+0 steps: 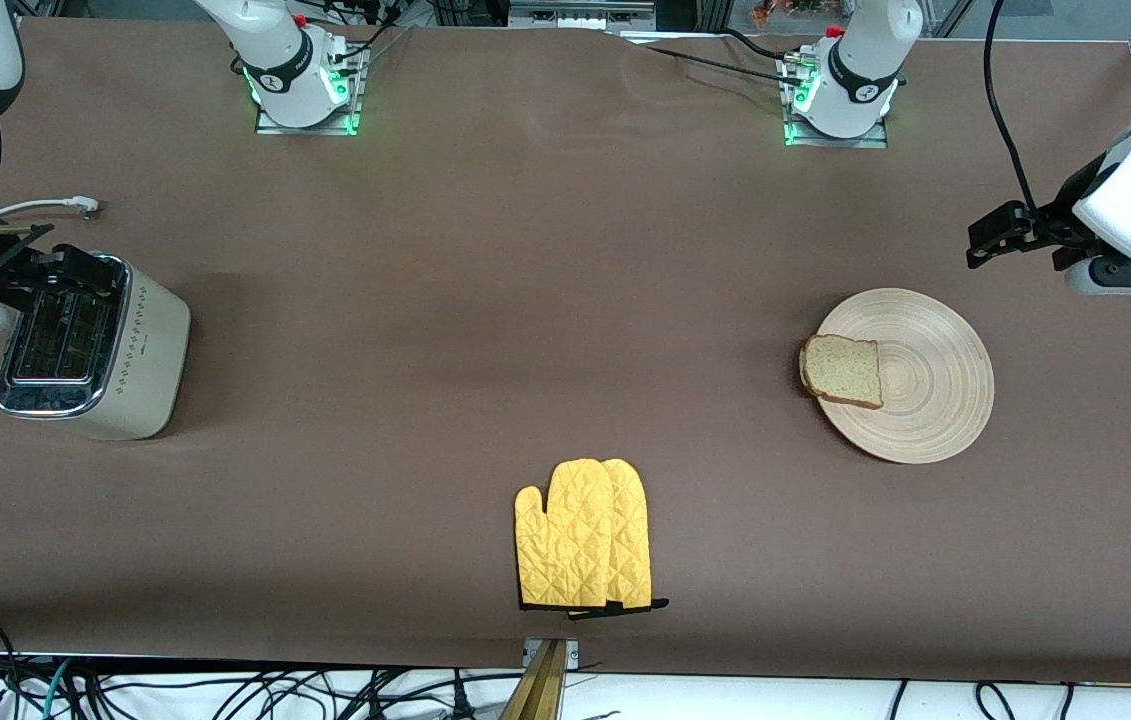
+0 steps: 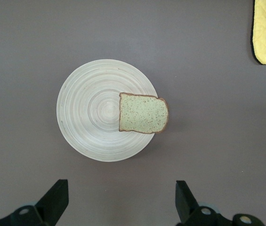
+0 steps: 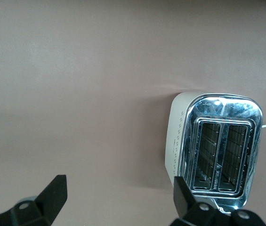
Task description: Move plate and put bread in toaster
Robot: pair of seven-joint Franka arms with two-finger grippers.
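Centrally, yellow oven mitt (image 1: 583,535) lies between toaster (image 1: 90,345) and plate (image 1: 915,375); bread (image 1: 842,370) overhangs plate rim. Left gripper (image 1: 1000,235) held spread wide, empty, above table by plate. Right gripper (image 1: 35,265) likewise, over toaster. No writing legible.

You have a brown table (image 1: 525,280) under even light, its cover faintly creased. Past its near edge, black cables (image 1: 225,695) trail over a white floor (image 1: 775,700), and a metal frame (image 1: 945,15) lines the top edge.
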